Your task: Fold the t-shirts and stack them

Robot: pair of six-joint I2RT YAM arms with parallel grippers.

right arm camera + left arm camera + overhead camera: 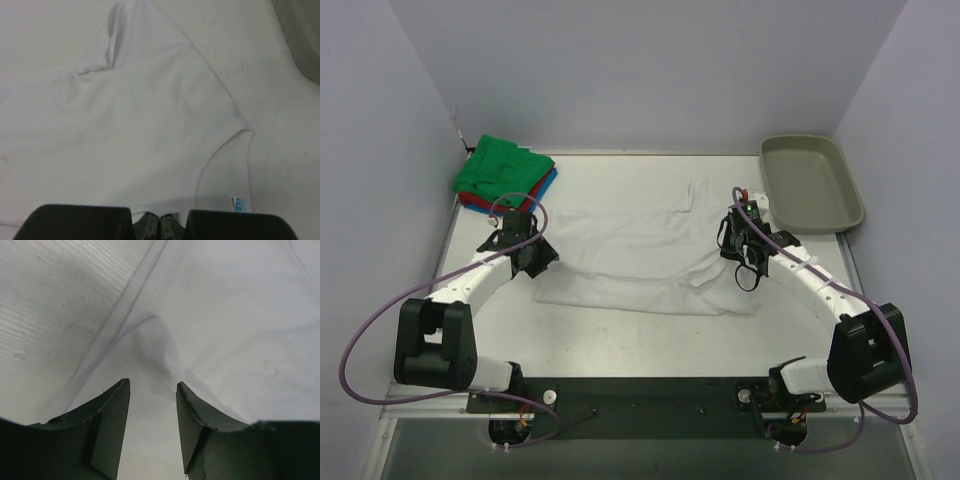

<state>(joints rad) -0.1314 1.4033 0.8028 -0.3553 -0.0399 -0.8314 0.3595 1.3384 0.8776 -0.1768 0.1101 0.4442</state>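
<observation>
From above I count four shirts. The white t-shirt lies spread and rumpled on the table. Past its far left corner, close by, a green t-shirt sits folded on a red t-shirt and a blue t-shirt. One grey-beige tray stands off the white t-shirt's far right side.

I have two hands, one at each side of the white t-shirt. My wrist cameras show their grip. My left gripper stands moderately apart over the white t-shirt's left edge, a raised crease just ahead and nothing clamped. My right gripper is closed tight on the white t-shirt's right edge. A small blue-printed label lies just beside it, too small to make out from above.
</observation>
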